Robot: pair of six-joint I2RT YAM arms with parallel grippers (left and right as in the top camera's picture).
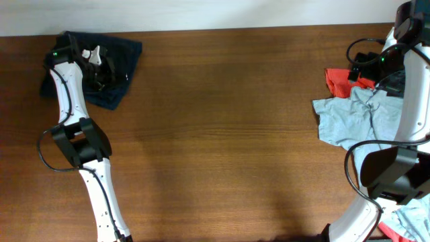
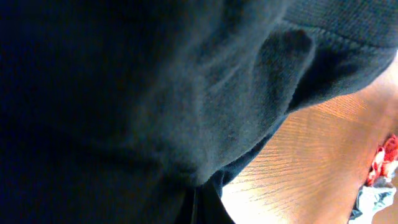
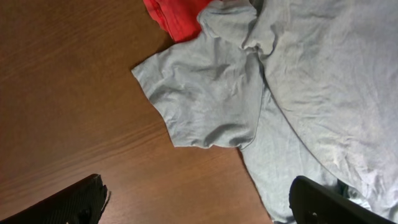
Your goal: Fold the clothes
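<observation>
A dark navy T-shirt (image 1: 111,70) lies folded at the table's far left corner. My left gripper (image 1: 99,62) is down on it. In the left wrist view the dark cloth (image 2: 155,93) fills the frame and gathers to a pinch at my closed fingers (image 2: 198,208). A light blue-grey T-shirt (image 1: 356,114) lies crumpled at the right, over part of a red-orange one (image 1: 338,79). In the right wrist view my right gripper (image 3: 199,199) hangs open and empty above the blue-grey shirt's sleeve (image 3: 205,99), with the red-orange shirt (image 3: 177,15) beyond. No black shirt is in view.
The brown wooden table (image 1: 228,134) runs between the two piles. More light blue cloth (image 1: 411,220) lies at the front right corner by the right arm's base. A pale wall edge runs along the far side.
</observation>
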